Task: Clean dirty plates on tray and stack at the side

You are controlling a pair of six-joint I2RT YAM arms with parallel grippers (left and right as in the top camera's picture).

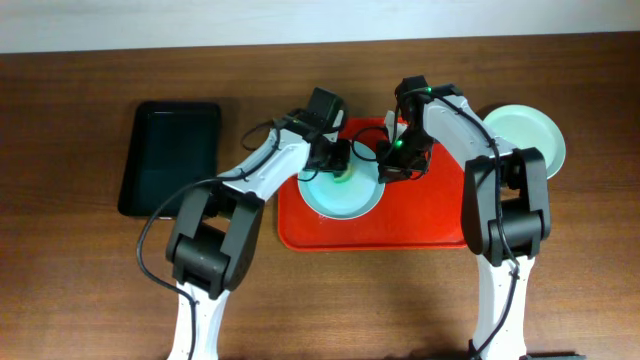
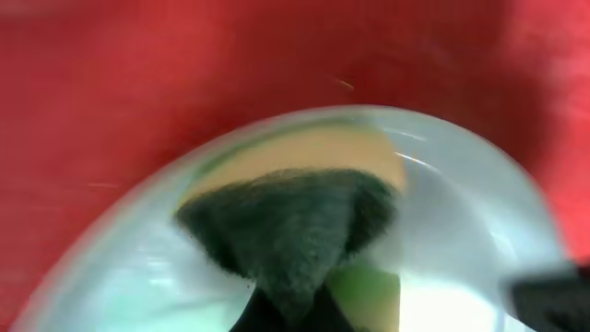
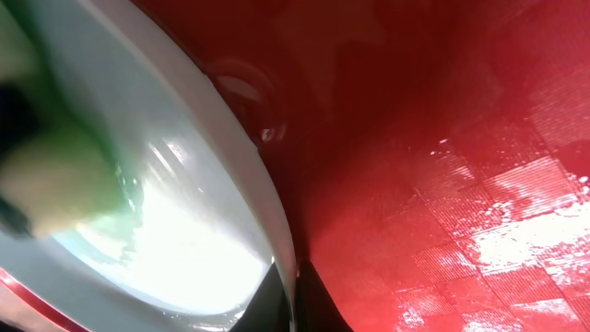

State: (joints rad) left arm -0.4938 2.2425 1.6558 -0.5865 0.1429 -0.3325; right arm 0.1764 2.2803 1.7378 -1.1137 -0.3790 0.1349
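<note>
On the wooden tabletop [image 1: 80,290], over the tray [image 1: 430,225], left jaws clamp a sponge [image 2: 295,231] to scrub the plate [image 1: 340,200]; right jaws pinch its 3 o'clock rim, likely steadying it.

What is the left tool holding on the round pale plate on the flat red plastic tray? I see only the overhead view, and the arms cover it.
Observer: The left wrist view shows the left tool pressing a dark green and yellow sponge, scouring face up, onto the pale mint round plate.
Operator: And the right tool?
Observer: In the right wrist view, the right tool straddles the plate's rim and appears to clamp it.
Operator: Any smears on the plate?
Observer: None in the glossy part that the right wrist view shows; the rest is too blurred to tell.
</note>
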